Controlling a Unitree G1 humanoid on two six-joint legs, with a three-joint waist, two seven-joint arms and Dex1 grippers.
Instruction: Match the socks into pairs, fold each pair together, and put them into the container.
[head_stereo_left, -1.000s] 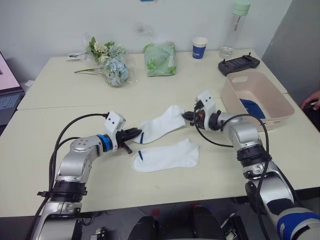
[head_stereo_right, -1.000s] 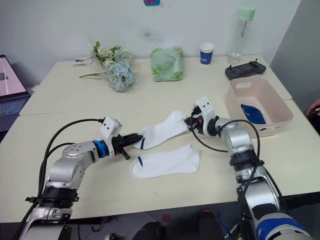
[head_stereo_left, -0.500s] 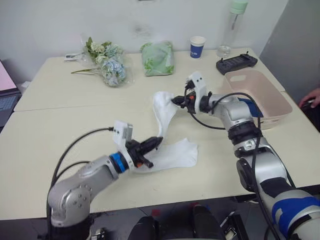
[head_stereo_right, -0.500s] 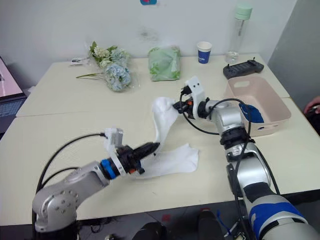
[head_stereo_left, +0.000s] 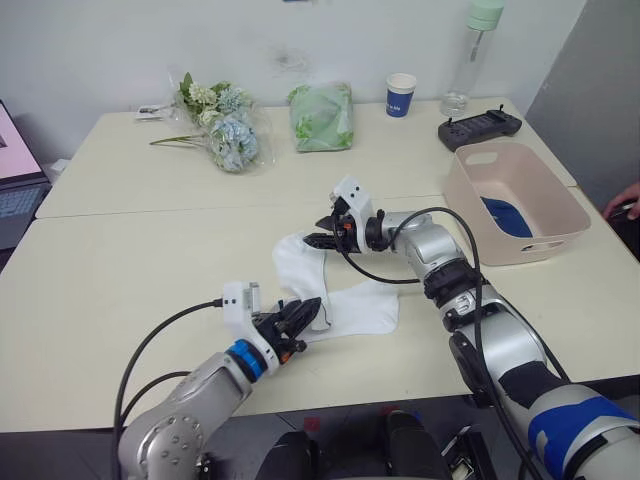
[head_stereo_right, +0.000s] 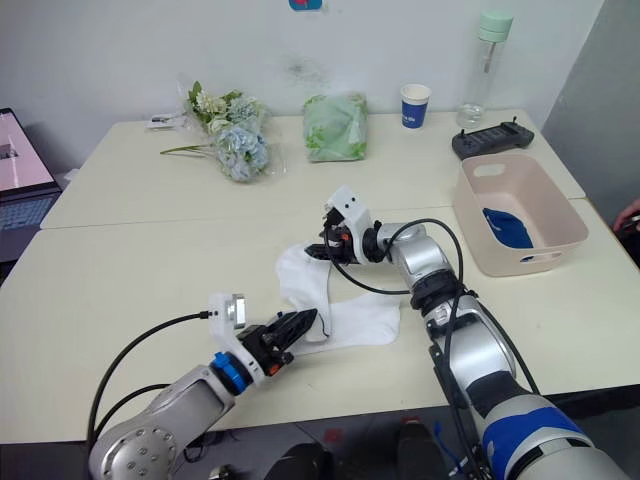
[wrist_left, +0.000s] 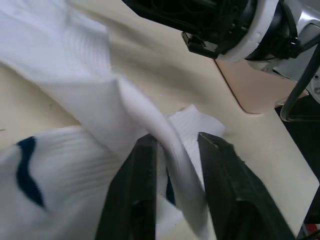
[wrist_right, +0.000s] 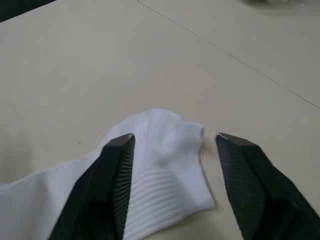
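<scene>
Mid-bench, right hand (head_stereo_right: 321, 246) has opened and dropped its white sock (head_stereo_right: 298, 272) end behind the second sock (head_stereo_right: 362, 316); left hand (head_stereo_right: 297, 327) is opening around the other end. Pair only partly overlapping; lining up and folding next.

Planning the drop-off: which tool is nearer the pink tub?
Right. The right tool is mid-table over the white socks, with the tub off to its right. The left tool is also over the socks, farther away.
</scene>
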